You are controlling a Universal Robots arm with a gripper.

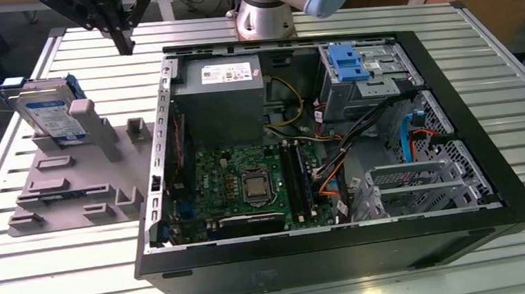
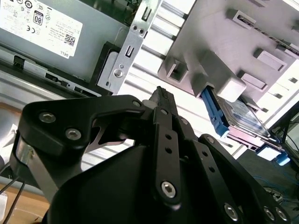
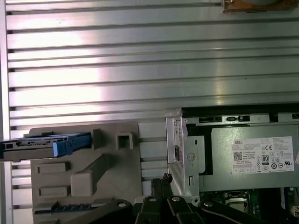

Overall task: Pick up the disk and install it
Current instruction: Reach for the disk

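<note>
Bright even light, glare on slatted table point(image 3: 149, 70), PC case point(image 1: 344, 258) interior darker w/ soft shadows

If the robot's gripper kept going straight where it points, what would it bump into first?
Probably the bare slatted table, in the strip between the grey holder and the computer case. The gripper points down there, but depth is unclear.

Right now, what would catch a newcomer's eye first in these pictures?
The open computer case dominates the exterior view's middle, motherboard exposed. At that view's left, the disk stands tilted in a grey fixture. The gripper hangs apart from the disk, empty.
</note>
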